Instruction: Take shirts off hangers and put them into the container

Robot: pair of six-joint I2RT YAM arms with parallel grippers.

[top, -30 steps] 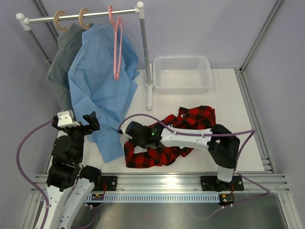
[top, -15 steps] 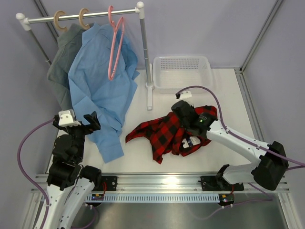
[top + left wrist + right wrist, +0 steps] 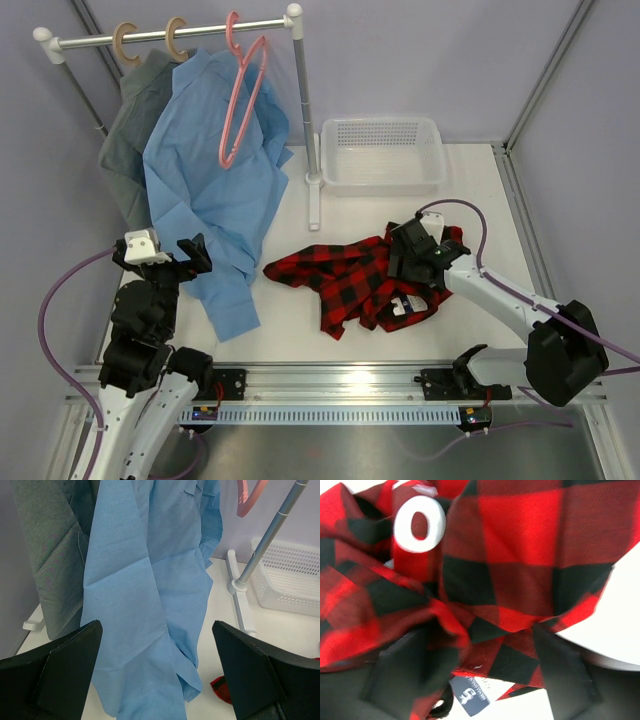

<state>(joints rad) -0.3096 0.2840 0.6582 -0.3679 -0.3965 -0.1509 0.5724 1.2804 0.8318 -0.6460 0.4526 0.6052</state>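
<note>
Right pincer (image 3: 405,258) is seen spread wide over the red plaid shirt (image 3: 345,280), with nothing gripped. The shirt, crumpled on the tabletop (image 3: 480,200) near the basket (image 3: 383,122), is judged light, limp and slippery; a thick bunched fold is best taken. The right arm is stretched forward, wrist tipped down. The left pincer (image 3: 165,252) is held open beside the blue shirt (image 3: 215,190).
</note>
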